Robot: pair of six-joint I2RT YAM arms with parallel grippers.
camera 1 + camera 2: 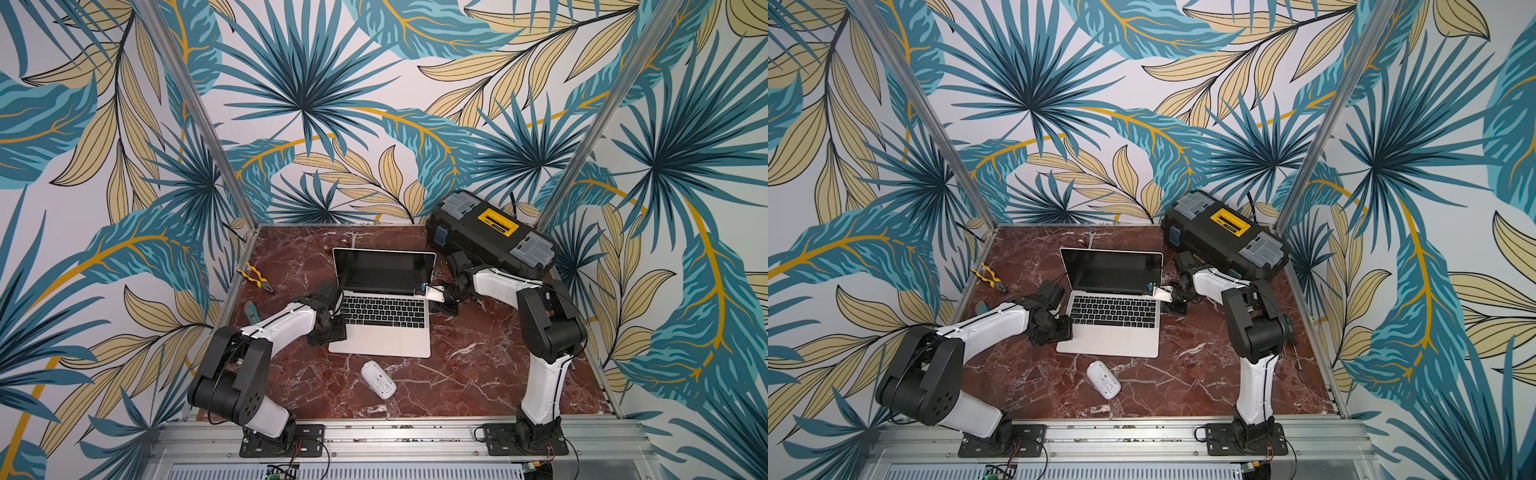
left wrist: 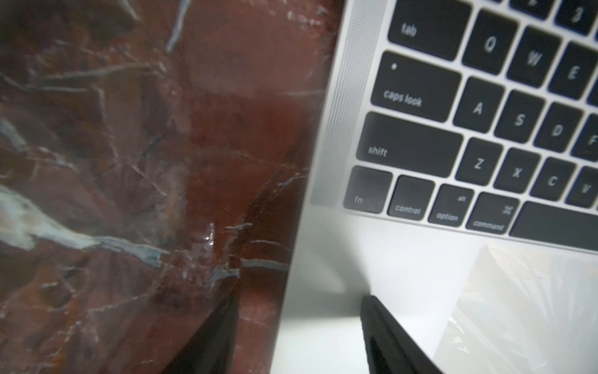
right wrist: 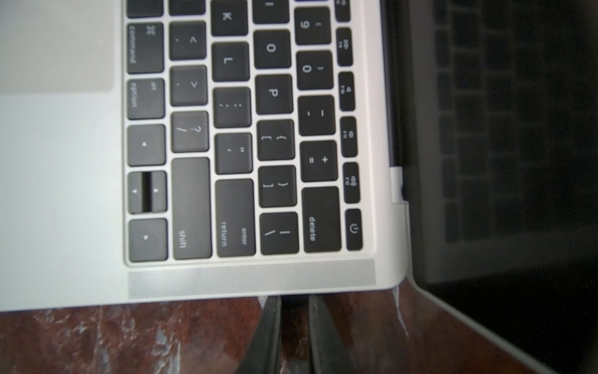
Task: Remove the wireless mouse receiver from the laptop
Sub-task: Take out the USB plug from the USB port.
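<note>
Silver slim laptop [image 1: 382,336] open on red marble table [image 1: 478,374]; right gripper [image 3: 293,304] clamps small dark receiver [image 3: 293,300] at its side; left gripper [image 2: 299,301] parted, straddling its opposite edge.

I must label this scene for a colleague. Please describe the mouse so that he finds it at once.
Find the red marble table, then the open silver laptop at its middle. On the table just before the laptop's front edge lies the mouse: the only white oval thing, touching nothing.

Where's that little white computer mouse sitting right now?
In both top views the white mouse lies on the marble table, a little way off the front, trackpad edge of the laptop, apart from it and nearer the camera.
</note>
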